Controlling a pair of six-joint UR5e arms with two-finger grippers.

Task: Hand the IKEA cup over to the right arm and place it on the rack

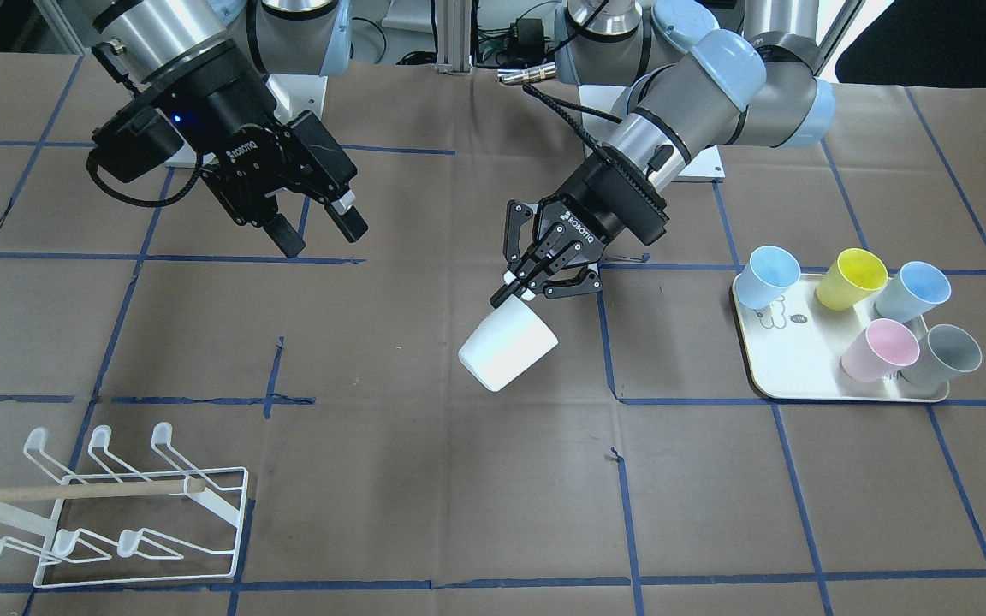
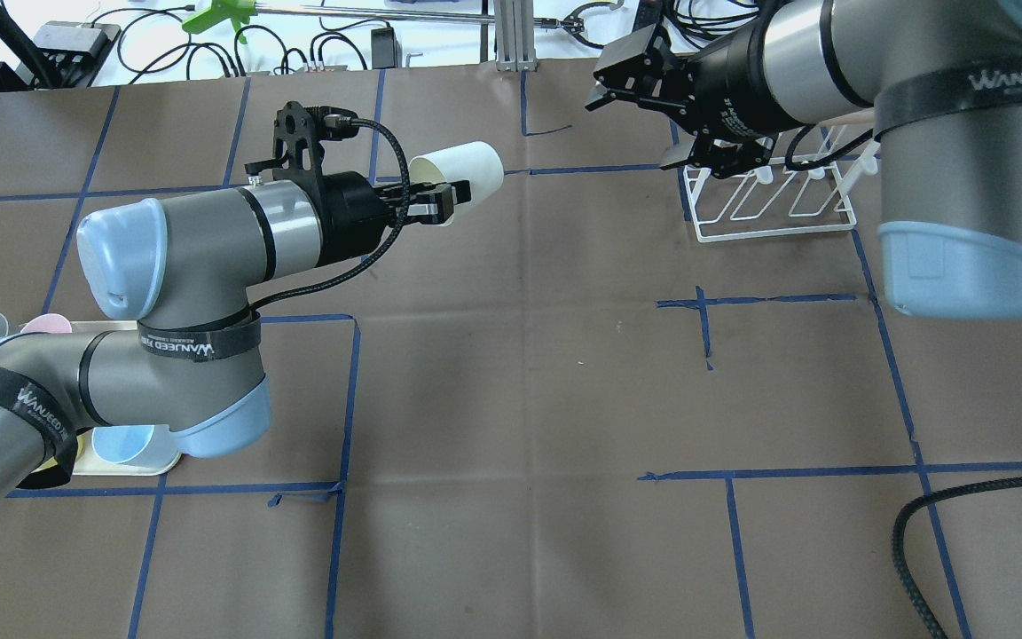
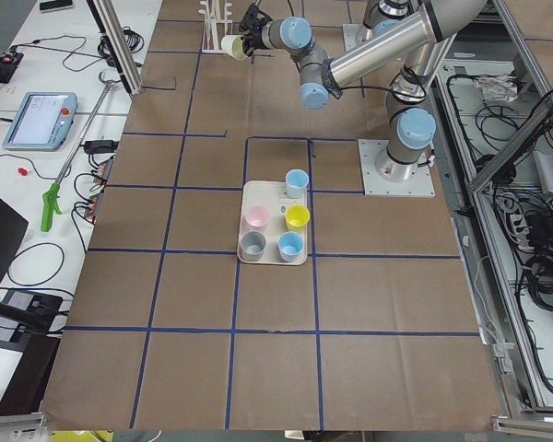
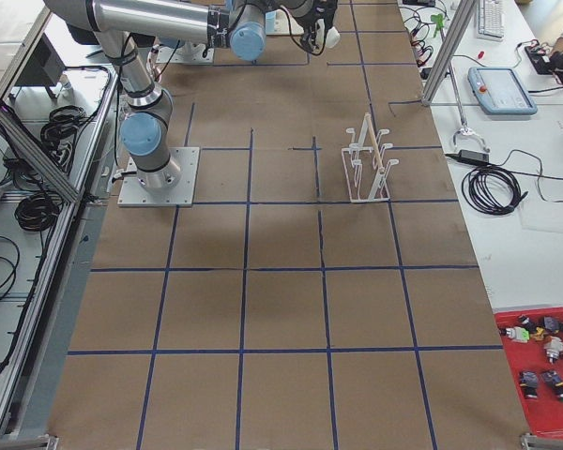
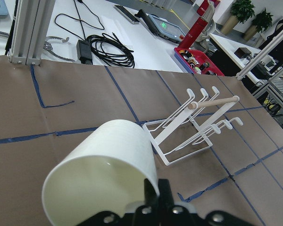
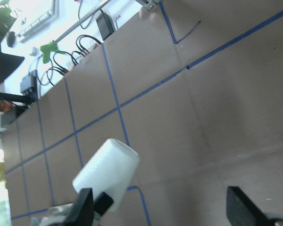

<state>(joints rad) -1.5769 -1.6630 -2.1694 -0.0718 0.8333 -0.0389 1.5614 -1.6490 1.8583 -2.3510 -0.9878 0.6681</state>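
Note:
My left gripper [image 1: 525,287] is shut on the rim of a white IKEA cup [image 1: 507,346] and holds it tilted above the table's middle. The cup also shows in the overhead view [image 2: 468,169], in the left wrist view [image 5: 104,174] and in the right wrist view [image 6: 107,172]. My right gripper [image 1: 322,238] is open and empty, hanging in the air apart from the cup, its jaws facing it. The white wire rack [image 1: 116,513] with its wooden dowel [image 1: 74,491] stands near the table's long edge, also in the overhead view [image 2: 773,200], partly behind my right arm.
A cream tray [image 1: 788,364] holds several coloured cups: blue [image 1: 767,275], yellow [image 1: 851,278], pink [image 1: 880,349] and grey [image 1: 948,355]. Blue tape lines grid the brown table cover. Cables and equipment lie beyond the far table edge [image 5: 104,47].

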